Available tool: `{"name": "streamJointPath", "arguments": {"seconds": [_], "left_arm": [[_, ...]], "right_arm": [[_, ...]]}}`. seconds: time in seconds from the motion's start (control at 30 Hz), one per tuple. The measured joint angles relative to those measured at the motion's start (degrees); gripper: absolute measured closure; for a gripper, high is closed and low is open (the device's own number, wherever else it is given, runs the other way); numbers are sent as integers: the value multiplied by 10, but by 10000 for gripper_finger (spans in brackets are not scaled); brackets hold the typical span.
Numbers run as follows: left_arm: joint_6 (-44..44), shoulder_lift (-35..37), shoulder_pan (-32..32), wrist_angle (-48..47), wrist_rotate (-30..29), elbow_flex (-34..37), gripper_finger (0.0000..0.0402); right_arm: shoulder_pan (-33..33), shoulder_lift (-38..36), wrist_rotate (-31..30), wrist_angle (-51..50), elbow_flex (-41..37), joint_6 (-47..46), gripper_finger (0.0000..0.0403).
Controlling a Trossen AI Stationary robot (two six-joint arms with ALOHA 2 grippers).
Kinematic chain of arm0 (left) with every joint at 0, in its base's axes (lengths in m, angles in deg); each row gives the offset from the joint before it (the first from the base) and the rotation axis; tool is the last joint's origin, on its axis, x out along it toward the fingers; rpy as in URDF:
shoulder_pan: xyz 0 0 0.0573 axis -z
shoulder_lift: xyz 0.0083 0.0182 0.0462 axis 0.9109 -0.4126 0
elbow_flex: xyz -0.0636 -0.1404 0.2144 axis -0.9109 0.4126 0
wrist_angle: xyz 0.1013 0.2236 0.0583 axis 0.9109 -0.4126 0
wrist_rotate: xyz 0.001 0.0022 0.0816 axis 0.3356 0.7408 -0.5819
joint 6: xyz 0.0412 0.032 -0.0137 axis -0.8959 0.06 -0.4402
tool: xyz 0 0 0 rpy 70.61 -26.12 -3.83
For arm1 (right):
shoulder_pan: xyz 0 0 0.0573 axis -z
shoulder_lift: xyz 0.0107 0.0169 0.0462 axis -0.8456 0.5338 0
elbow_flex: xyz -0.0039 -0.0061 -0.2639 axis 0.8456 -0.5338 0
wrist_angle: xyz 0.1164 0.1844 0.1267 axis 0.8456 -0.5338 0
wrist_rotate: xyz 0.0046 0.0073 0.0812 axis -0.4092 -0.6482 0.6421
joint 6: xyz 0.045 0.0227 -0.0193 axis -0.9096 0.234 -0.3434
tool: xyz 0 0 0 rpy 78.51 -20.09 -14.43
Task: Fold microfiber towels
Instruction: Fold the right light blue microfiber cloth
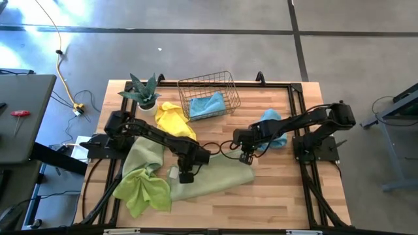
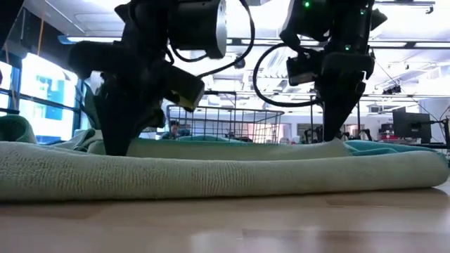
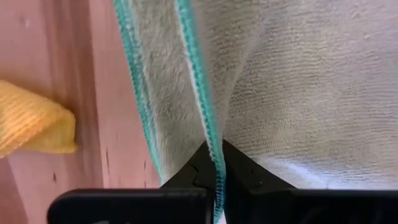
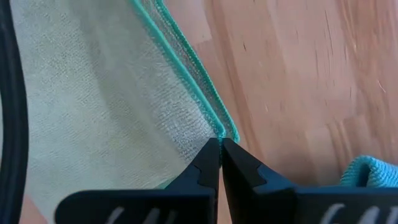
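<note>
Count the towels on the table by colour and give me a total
Yellow towel: 1
Light blue towels: 2, one in the wire basket, one beside the right arm
Lime green towel: 1
Pale sage green towels: 2, one being folded, one under the left arm
Total: 6

Grey concrete floor (image 1: 215, 16) fills the frame's top, crossed by dark seams. A yellow cable (image 1: 60, 62) trails down the upper left beside a grey side table (image 1: 23, 117). Bright windows (image 2: 39, 98) glow at left; ceiling strip lights (image 2: 422, 45) run overhead.
</note>
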Motion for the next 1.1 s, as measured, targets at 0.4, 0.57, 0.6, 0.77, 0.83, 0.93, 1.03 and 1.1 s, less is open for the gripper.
{"name": "streamJointPath", "arguments": {"seconds": [0.4, 0.57, 0.6, 0.77, 0.83, 0.93, 1.03, 1.1], "left_arm": [[27, 1, -1, -20, -10, -6, 303], [73, 2, -21, -110, -13, -44, 278], [73, 8, -22, -123, -25, -56, 277], [104, 44, 0, -148, -37, -91, 284], [138, 53, 23, -140, -43, -91, 287], [168, 56, 69, -131, -67, -91, 291], [186, 56, 106, -77, -91, -85, 294], [203, 56, 124, -38, -117, -84, 296]], "right_arm": [[2, -3, -22, -17, 4, 2, 276], [8, -27, -4, -46, 23, -13, 241], [6, -35, 1, -45, 25, -13, 239], [-32, -91, -31, -22, 18, -11, 238], [-61, -110, -72, 16, -5, -27, 238], [-100, -121, -106, 112, -68, -63, 238], [-124, -119, -107, 226, -145, -114, 238], [-138, -118, -108, 302, -188, -136, 238]]}}
